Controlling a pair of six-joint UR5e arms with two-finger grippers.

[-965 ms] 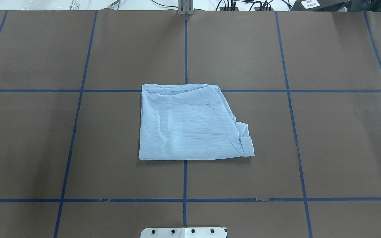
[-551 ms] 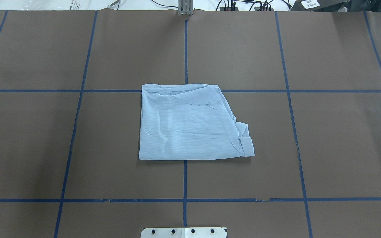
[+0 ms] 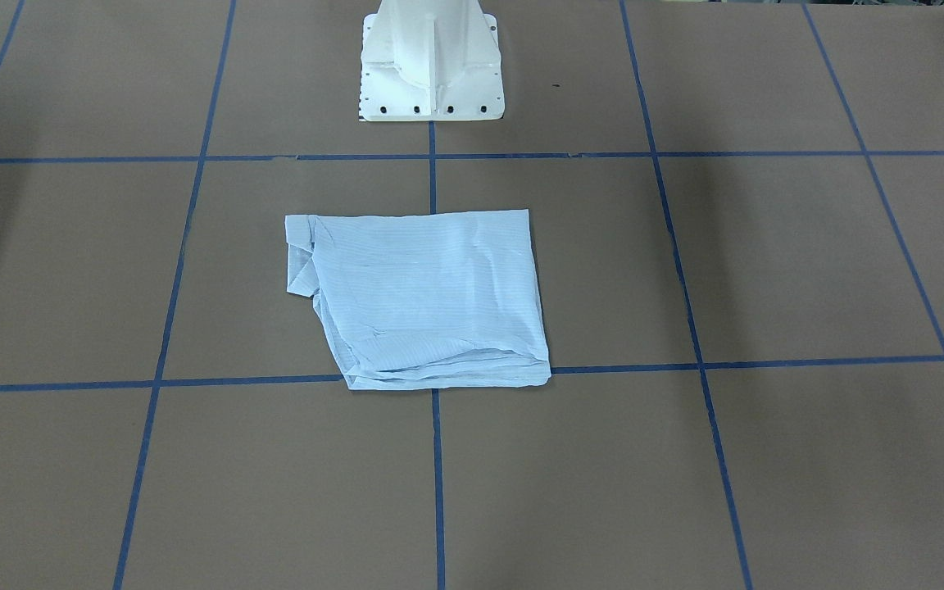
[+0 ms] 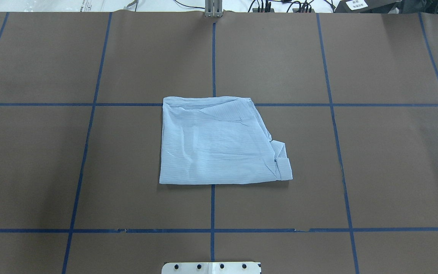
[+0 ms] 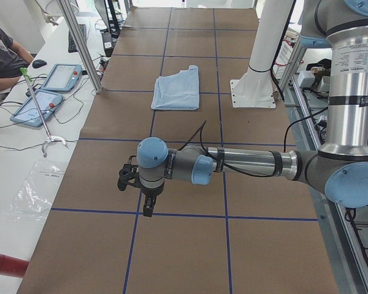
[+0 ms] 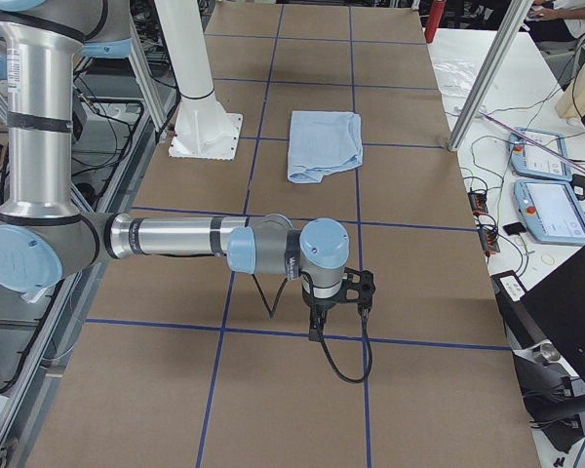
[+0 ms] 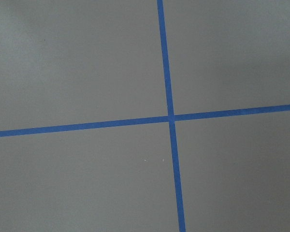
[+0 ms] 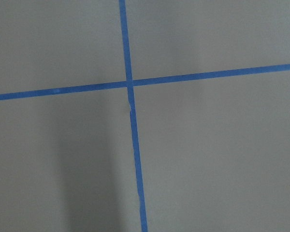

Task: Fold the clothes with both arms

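Both arms hang well away from the work. The left end effector hovers over bare brown paper toward the counter's left end, and the right end effector does the same toward the right end. Each wrist camera shows me only a crossing of blue tape lines, with no fingers in frame. From the side views alone I cannot tell whether either set of fingers is apart or together, but neither carries any cloth. The shirt lies alone at the counter's middle, straight out from the white pedestal on the robot-side edge. It is folded into a compact, roughly square packet several layers thick. Its far edge sits along a tape line. A small flap, probably a cuff or sleeve end, pokes out at the packet's near corner on my right side. I judge the folding essentially finished. At most, that stray flap and the slanted right edge could be tidied.
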